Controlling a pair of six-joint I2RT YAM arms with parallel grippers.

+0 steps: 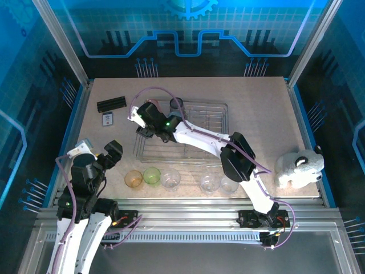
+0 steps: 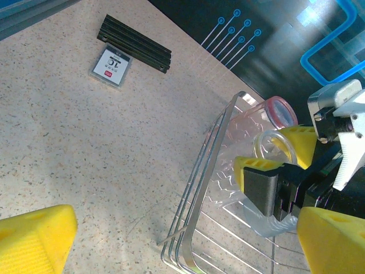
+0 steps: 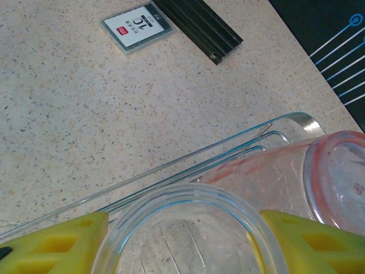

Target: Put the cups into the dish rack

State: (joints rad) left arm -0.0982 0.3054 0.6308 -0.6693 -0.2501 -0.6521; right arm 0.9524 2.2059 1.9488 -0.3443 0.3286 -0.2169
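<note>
The dish rack (image 1: 212, 117) is a silver wire frame in the middle of the table. My right gripper (image 1: 144, 123) reaches over its left end, shut on a clear cup (image 3: 188, 222) whose rim sits between the yellow fingers (image 3: 312, 240). A pink cup (image 3: 285, 171) lies on its side in the rack just beyond the held one, near the rack's corner (image 3: 296, 121). Orange (image 1: 133, 178), green (image 1: 151, 175) and three clear cups (image 1: 170, 178) stand in a row at the front. My left gripper (image 1: 112, 152) hangs open left of the rack, empty.
A black ridged bar (image 1: 111, 104) and a small white card (image 1: 108, 119) lie at the back left. A white plush toy (image 1: 298, 167) sits at the right edge. From the left wrist, the rack's end rail (image 2: 199, 188) stands close ahead.
</note>
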